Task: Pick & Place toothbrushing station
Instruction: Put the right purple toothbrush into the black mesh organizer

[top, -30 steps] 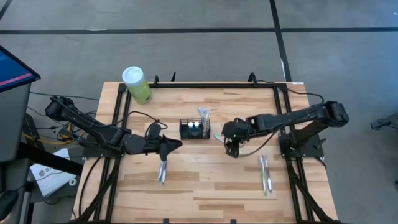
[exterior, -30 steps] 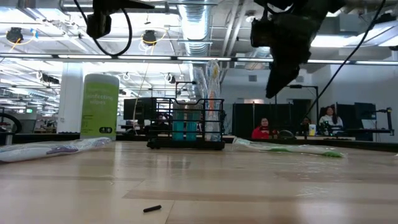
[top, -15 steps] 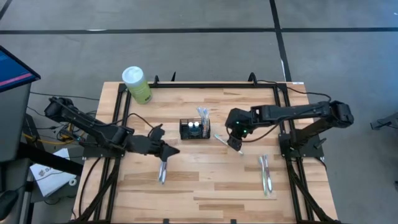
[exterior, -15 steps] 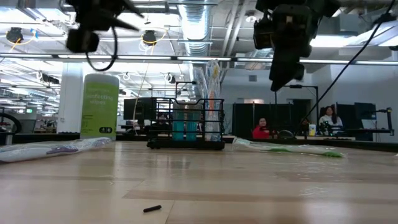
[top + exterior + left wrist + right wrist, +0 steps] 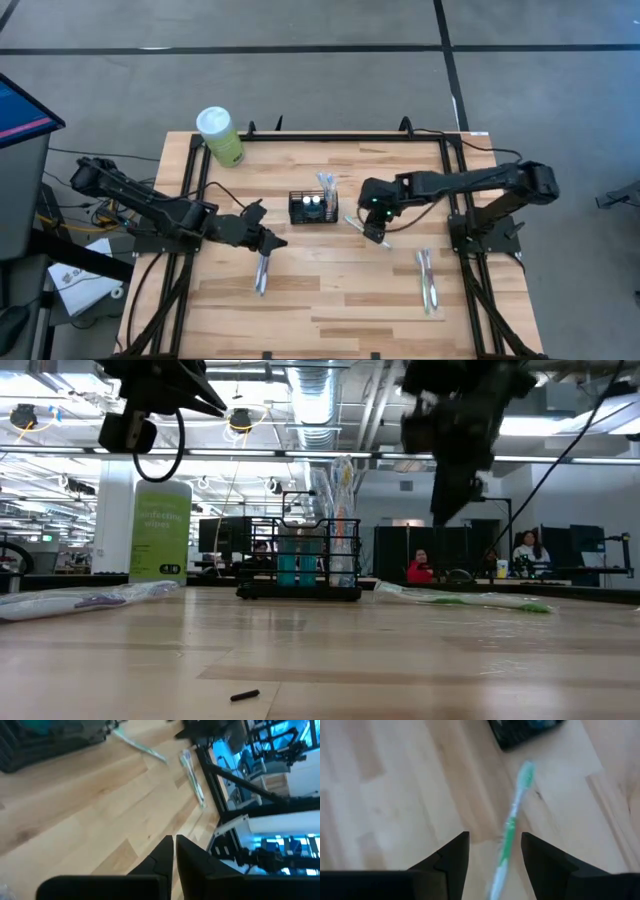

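Black wire caddy (image 5: 311, 208) sits mid-table (image 5: 330, 300), nothing gripping it. Right claw (image 5: 492, 851) is released, hovering over a green toothbrush (image 5: 512, 827) just beside the caddy. Left claw (image 5: 173, 841) is clenched, empty, above the table.

Grey floor (image 5: 300, 90) with dark seam lines surrounds the wooden table (image 5: 330, 300). At table height the room is a big open hall: bright strip lights (image 5: 60, 405) and silver ducts (image 5: 320, 390) overhead, people seated at desks (image 5: 520, 550) far right.
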{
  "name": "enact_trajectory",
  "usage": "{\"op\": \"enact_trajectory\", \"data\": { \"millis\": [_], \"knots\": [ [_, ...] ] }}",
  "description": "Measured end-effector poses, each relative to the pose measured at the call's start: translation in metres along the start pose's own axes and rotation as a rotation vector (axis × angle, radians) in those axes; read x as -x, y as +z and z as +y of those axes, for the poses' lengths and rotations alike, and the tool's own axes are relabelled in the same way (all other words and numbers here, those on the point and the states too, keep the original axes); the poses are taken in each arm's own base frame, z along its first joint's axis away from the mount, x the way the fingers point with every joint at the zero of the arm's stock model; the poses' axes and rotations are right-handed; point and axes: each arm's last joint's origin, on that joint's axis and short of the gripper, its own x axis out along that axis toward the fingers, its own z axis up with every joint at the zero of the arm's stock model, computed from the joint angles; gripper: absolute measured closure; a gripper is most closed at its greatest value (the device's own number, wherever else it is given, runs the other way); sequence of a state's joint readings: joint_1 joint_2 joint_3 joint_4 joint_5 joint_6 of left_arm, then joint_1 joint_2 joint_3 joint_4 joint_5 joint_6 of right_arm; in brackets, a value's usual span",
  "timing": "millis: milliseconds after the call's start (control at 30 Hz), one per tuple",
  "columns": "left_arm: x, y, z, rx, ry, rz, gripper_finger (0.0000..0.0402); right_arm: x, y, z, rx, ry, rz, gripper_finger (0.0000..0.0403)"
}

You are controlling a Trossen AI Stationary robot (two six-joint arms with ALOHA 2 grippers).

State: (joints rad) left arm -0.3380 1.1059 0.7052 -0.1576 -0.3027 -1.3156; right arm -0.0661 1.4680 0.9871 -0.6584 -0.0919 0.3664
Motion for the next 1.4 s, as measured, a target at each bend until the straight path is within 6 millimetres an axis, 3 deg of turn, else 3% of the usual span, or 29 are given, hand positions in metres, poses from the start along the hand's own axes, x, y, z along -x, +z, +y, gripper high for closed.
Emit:
{"op": "enact_trajectory", "data": {
  "millis": [133,233,367,600,767,1100,1400],
  "knots": [
    [-0.001,0.002,0.000,0.003,0.005,-0.017,0.0391,-0.022,-0.003,-0.007,-0.032,-0.048,0.112,0.0238],
    [0.000,0.001,0.000,0.000,0.002,-0.014,0.0390,-0.025,-0.018,-0.009,-0.121,-0.126,0.260,0.0244],
    [0.000,0.000,0.000,-0.026,0.000,-0.010,0.0390,-0.012,-0.039,-0.002,-0.192,-0.188,0.371,0.0253],
    [0.000,0.000,-0.003,-0.091,-0.020,-0.020,0.0389,0.018,-0.072,0.012,-0.457,-0.154,0.296,0.0268],
    [0.001,0.001,-0.007,-0.154,-0.064,-0.019,0.0387,0.025,-0.104,0.021,-0.579,-0.172,0.341,0.0260],
    [0.001,0.001,-0.008,-0.198,-0.081,-0.006,0.0385,0.024,-0.143,0.046,-0.651,-0.279,0.447,0.0190],
    [0.001,0.001,-0.010,-0.217,-0.103,-0.011,0.0385,0.007,-0.169,0.070,-0.568,-0.329,0.488,0.0211]
  ]
}}
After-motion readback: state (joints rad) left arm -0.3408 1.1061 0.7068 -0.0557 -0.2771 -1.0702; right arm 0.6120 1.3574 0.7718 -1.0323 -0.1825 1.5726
